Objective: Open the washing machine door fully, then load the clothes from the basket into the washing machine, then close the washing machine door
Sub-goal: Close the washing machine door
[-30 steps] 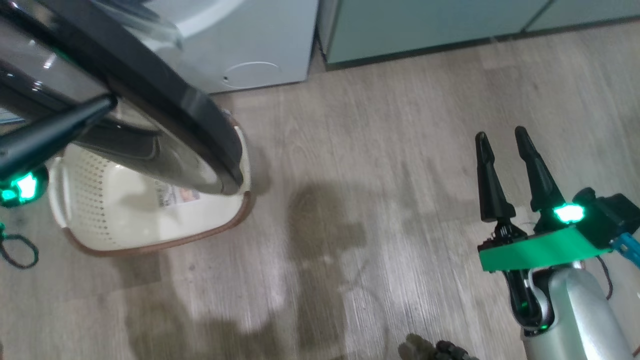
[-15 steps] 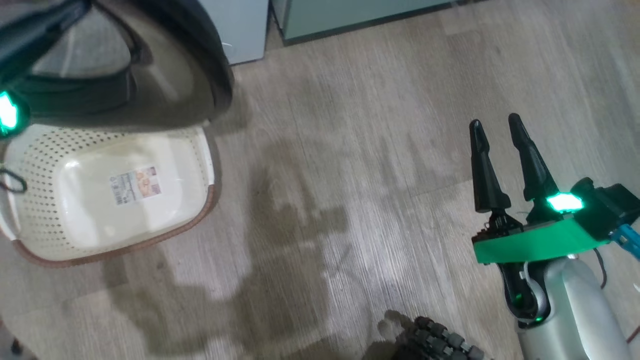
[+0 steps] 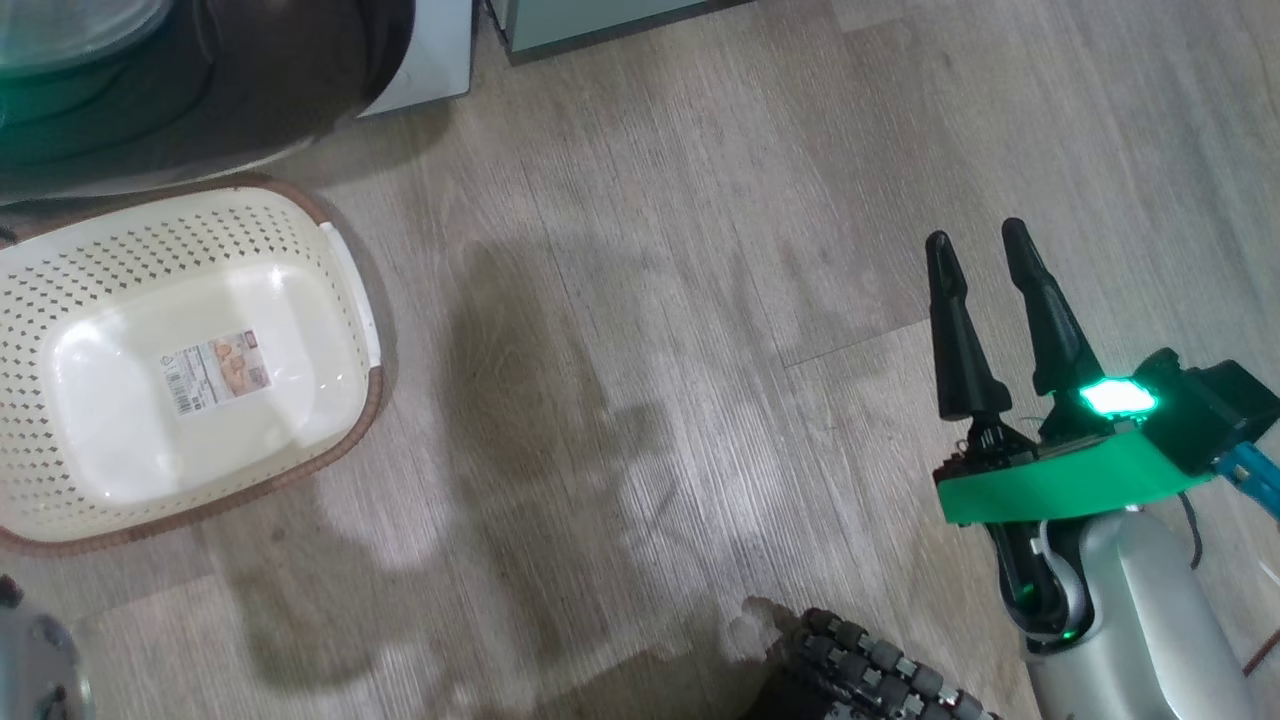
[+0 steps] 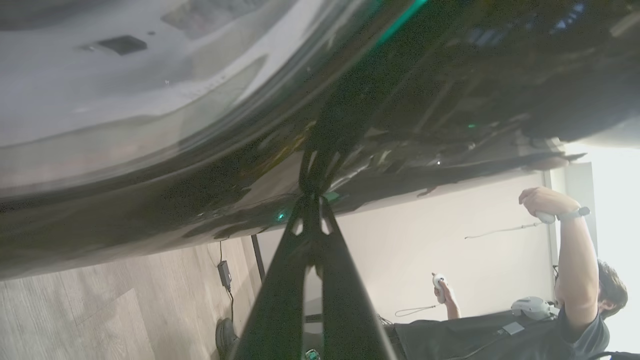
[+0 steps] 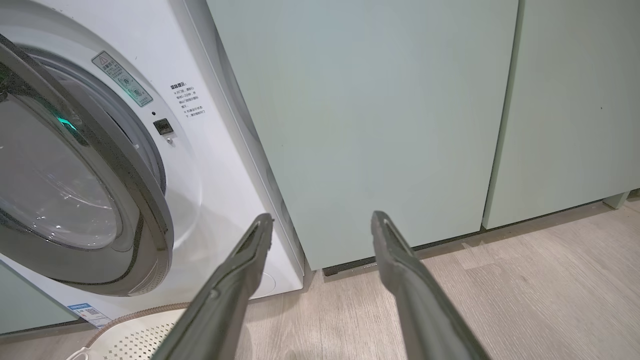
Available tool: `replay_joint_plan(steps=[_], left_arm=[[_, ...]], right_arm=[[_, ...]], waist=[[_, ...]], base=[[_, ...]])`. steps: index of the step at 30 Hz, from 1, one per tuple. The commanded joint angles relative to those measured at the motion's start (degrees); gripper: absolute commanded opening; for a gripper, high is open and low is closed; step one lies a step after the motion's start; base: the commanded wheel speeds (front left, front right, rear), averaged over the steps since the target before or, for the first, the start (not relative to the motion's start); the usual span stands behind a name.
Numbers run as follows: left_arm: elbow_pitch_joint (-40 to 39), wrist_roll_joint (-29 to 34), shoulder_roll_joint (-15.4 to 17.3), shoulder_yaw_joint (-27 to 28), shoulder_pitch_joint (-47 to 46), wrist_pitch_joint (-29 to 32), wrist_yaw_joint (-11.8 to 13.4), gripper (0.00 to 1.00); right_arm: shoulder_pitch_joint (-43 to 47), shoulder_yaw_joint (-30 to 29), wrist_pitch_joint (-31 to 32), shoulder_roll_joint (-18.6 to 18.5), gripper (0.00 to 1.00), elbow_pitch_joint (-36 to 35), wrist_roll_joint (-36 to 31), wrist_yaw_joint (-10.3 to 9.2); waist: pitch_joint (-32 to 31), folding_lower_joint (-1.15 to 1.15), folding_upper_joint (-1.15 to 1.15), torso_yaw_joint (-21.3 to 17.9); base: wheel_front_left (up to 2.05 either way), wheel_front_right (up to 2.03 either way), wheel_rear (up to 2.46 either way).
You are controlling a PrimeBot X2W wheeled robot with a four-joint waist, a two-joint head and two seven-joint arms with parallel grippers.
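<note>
Down at the lower right of the head view, the right fingers (image 3: 957, 335) stand well apart with nothing between them, tips pointing up the view above the wooden floor (image 3: 650, 300). Across at the left, the basket (image 3: 150, 240) sits on that floor. Its long axis runs roughly left to right, with the right end slightly higher in the view. Its open top faces the camera, and a label sticker (image 3: 215, 372) shows on its bottom. Just beyond it, the dark washing machine door (image 3: 250, 90) overhangs the top left corner, beside a white corner of the washing machine (image 3: 428, 60) and a pale green cabinet (image 3: 590, 20). From the left wrist, the left fingers (image 4: 280, 300) are pressed together, gripping nothing. Their tips meet their own reflection on the door's glossy black rim, which sweeps across the upper view. A person (image 4: 575, 300) holding controllers is at the lower right, before a pale wall. From the right wrist, the parted right fingers point toward the cabinet fronts and touch nothing. At the left the round door stands ajar, its free edge near the machine's white front, and the basket's rim shows just below.
</note>
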Motion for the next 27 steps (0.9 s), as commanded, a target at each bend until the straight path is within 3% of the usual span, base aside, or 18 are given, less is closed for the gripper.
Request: replay_joint_plan(steps=[1,5,10,16,17,19,20,27], left_arm=[[-1.2,0.6,2.6,1.1,-1.9,-0.6,-0.4,0.00],[1.5,1.6,2.4,0.9,-3.2,-1.9,-1.3,0.00],[2.0,0.1,2.3,1.4,0.4,0.6,-3.2,0.00],[-1.8,-4.7,-1.5,7.9,9.8,-0.6,-5.7,0.00],[-2.4,-5.6,-2.4,9.3,11.0,-1.3,-6.1,0.05],[-3.3,-6.8,-4.1,11.8,13.4,-2.9,-7.1,0.64],[-3.7,-7.5,-5.0,13.0,14.5,-3.5,-7.6,1.00],[-4.7,-11.3,-11.9,18.4,20.8,-7.5,-12.0,1.00]], right_arm=[[-0.9,1.2,-0.5,-0.2,1.00,-2.0,0.4,0.00],[-1.0,1.0,-0.5,-0.2,1.00,-1.9,0.3,0.00],[-0.8,0.9,-0.5,-0.2,1.00,-1.7,-0.2,0.00],[-0.9,0.8,-0.5,-0.2,1.00,-1.5,-2.0,0.00],[-1.0,0.7,-0.5,-0.2,1.00,-1.5,-2.3,0.00],[-1.2,0.6,-0.5,-0.2,1.00,-1.3,-2.9,0.00],[-1.4,0.6,-0.5,-0.2,1.00,-1.3,-3.2,0.00],[-1.8,-0.5,-0.5,-0.2,1.00,-0.7,-4.8,0.00]], waist=[[0.0,-0.01,0.00,-0.1],[-0.3,-0.01,0.00,0.2],[-1.5,-0.01,0.00,1.9],[-3.1,-0.01,0.00,6.0],[-3.2,-0.01,0.00,6.6],[-3.5,-0.01,0.00,8.0],[-3.7,-0.01,0.00,8.6],[-4.7,-0.01,0.00,13.2]], base=[[0.00,0.00,0.00],[0.00,0.00,0.00],[0.00,0.00,0.00],[0.00,0.00,0.00],[0.00,0.00,0.00],[0.00,0.00,0.00],[0.00,0.00,0.00],[0.00,0.00,0.00]])
